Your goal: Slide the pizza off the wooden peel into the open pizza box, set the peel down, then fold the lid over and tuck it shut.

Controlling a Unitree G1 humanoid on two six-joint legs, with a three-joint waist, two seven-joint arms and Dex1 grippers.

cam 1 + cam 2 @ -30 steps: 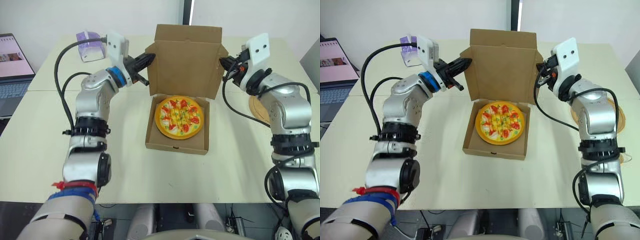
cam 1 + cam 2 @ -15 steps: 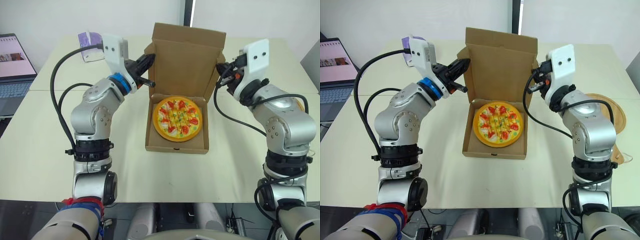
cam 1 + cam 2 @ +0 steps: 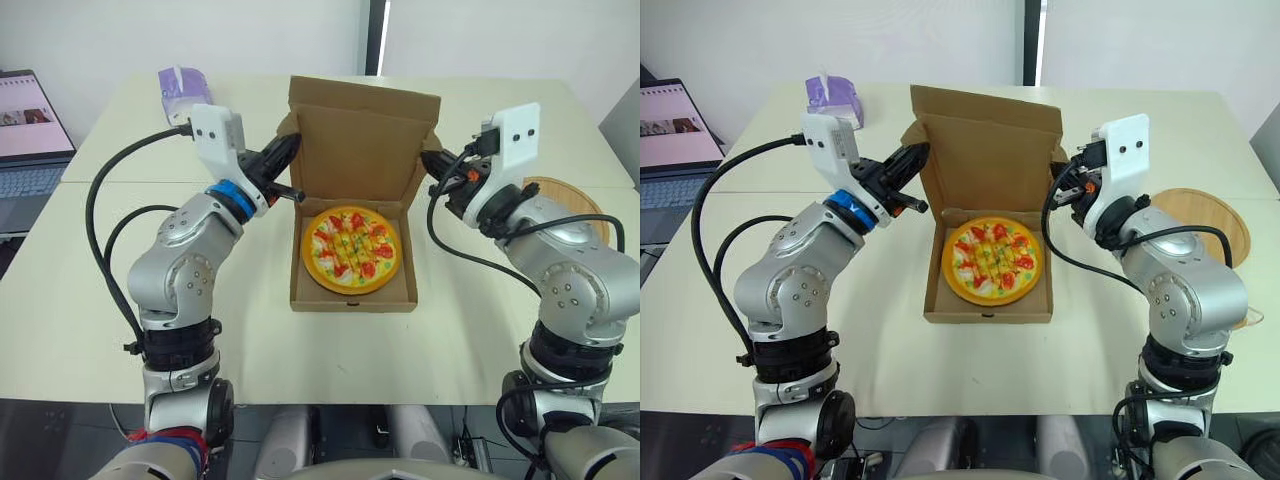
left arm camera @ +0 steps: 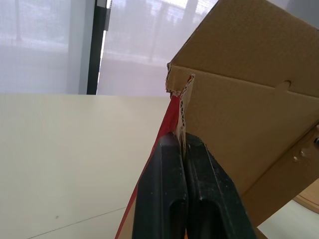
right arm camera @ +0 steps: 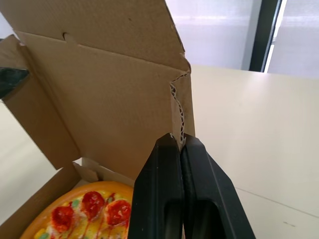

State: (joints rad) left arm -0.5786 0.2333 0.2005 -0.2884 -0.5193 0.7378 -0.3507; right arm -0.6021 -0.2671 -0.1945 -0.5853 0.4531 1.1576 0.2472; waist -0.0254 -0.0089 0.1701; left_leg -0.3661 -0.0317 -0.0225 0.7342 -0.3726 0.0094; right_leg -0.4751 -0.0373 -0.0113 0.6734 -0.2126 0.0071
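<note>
The desk (image 3: 90,300) carries the open pizza box (image 3: 350,297) at its middle, with the lid (image 3: 360,140) raised behind the tray. The wooden peel (image 3: 1202,215) lies flat on the desk to the right of the box. The pizza (image 3: 352,248) sits inside the box, lower than both claws and between them. The left claw (image 4: 180,142) is clamped on the lid's left edge. The right claw (image 5: 178,140) is clamped on its right edge.

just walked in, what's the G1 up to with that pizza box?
The pizza sits in the box, and the wooden peel lies on the table to the robot's right. The left gripper and right gripper each pinch a side edge of the lid, one on either side. The lid stands roughly upright, not yet folded over.
</note>
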